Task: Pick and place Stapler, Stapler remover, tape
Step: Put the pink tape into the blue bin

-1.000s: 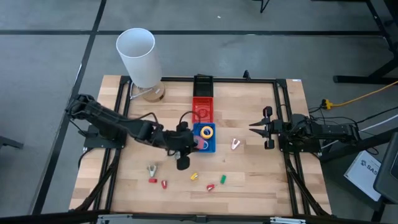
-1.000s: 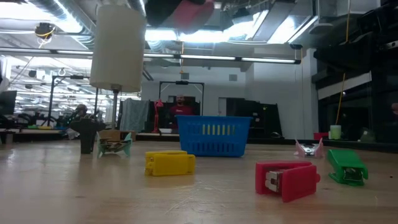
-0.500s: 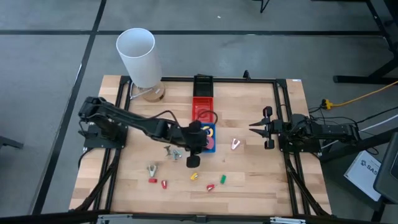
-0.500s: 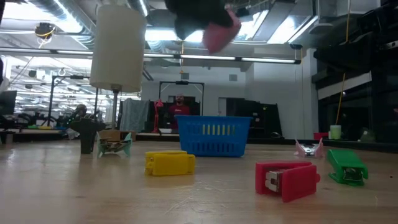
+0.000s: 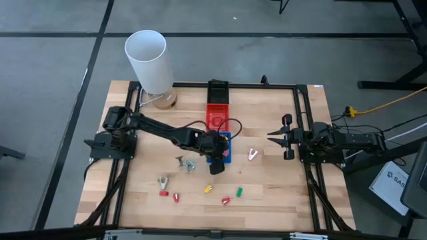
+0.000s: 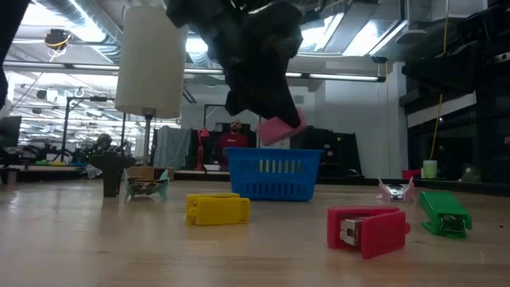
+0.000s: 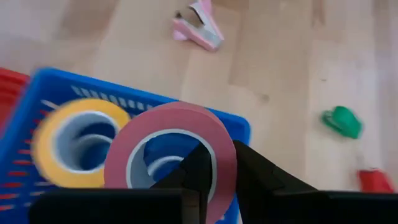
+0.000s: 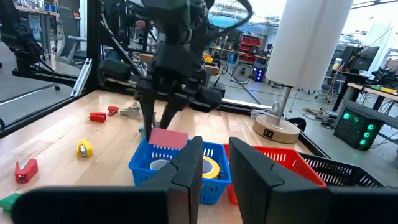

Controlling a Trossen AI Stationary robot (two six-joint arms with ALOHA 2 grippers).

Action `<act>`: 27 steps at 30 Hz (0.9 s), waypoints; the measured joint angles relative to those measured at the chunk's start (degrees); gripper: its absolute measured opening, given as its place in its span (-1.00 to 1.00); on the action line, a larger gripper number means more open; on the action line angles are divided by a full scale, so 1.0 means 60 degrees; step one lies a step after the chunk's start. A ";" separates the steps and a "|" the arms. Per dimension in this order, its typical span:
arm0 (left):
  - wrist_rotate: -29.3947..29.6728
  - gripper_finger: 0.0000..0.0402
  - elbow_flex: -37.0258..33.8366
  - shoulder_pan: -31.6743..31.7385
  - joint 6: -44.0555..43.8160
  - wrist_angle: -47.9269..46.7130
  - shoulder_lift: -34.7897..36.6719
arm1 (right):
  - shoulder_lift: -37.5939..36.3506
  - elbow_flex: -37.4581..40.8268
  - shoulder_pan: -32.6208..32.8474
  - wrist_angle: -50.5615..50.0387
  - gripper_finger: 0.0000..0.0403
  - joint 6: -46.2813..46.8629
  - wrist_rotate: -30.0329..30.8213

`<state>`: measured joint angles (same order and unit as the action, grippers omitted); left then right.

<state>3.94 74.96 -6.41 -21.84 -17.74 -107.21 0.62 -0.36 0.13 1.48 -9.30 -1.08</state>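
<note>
The left gripper (image 6: 267, 112) hangs over the blue basket (image 5: 225, 155), fingers clamped on a pink tape roll (image 7: 171, 155). Its wrist view shows a yellow roll (image 7: 78, 143) already inside, with bare wood beyond the rim. At three o'clock, the right gripper (image 5: 272, 137) waits, fingers slightly apart.

left claw (image 6: 267, 119) reaches mid-table, pinching; right claw (image 5: 275, 137) rests at its side.
</note>
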 joint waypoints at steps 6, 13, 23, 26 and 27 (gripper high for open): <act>-0.0979 -0.76 -0.0003 0.0244 -0.0183 -0.0237 -0.0016 | 0.0000 0.0000 0.0002 0.0000 -0.60 0.0000 0.0000; -0.1001 -0.73 -0.0021 0.0423 -0.0168 -0.0371 -0.0016 | 0.0000 0.0000 0.0002 0.0002 -0.60 0.0000 0.0000; -0.0997 -0.72 -0.0025 0.0472 -0.0015 -0.0368 -0.0016 | 0.0000 0.0000 0.0001 0.0002 -0.60 0.0000 0.0000; -0.1002 -0.72 -0.0025 0.0488 -0.0008 -0.0368 -0.0016 | 0.0000 0.0000 -0.0001 0.0004 -0.60 0.0000 0.0000; -0.1005 -0.71 -0.0026 0.0491 -0.0002 -0.0368 -0.0016 | 0.0000 0.0000 0.0002 0.0004 -0.60 0.0000 0.0000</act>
<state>-2.09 74.80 -3.46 -21.85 -19.94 -107.31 0.62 -0.36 0.14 1.50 -9.30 -1.08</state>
